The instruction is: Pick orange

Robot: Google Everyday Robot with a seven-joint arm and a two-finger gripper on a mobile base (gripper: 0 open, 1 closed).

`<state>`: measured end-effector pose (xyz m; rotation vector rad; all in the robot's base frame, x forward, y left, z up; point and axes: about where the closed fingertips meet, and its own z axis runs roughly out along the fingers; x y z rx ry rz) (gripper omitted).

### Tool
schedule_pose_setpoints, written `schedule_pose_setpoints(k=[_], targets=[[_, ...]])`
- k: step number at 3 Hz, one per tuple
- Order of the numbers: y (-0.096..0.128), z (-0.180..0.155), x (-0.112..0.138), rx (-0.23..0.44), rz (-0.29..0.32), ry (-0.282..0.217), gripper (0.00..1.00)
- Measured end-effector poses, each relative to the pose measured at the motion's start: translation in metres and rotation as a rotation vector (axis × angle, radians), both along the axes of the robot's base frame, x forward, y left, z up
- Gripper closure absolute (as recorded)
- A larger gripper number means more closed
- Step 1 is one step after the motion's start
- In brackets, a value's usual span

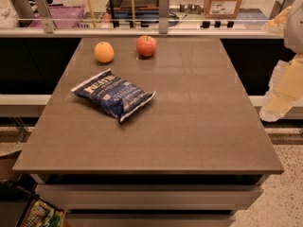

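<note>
From my end the pick has not begun. The tool [283,91] hangs off the right edge of the flat grey-brown stone worktop [189,126], well apart from everything on it. It shows only as a pale white-and-yellow shape at the border of the camera view. I cannot tell whether it is apart or together, but it holds nothing that I can see.

The orange [103,52], a small round fruit with smooth matte yellow-orange skin, sits at the far left of the worktop. It is near the round red apple [146,46] but not touching it. The crinkled dark blue chip bag [113,94] lies nearer to me, clear of both fruits.

By my reckoning the whole job remains: the reach across, the descent, the grip and the lift. The orange looks whole, unobstructed and open to approach from above.
</note>
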<state>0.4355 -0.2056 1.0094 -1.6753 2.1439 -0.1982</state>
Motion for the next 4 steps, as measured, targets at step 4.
schedule_pose_setpoints(k=[4], targets=[[0.010, -0.010, 0.047, 0.306, -0.144, -0.147, 0.00]])
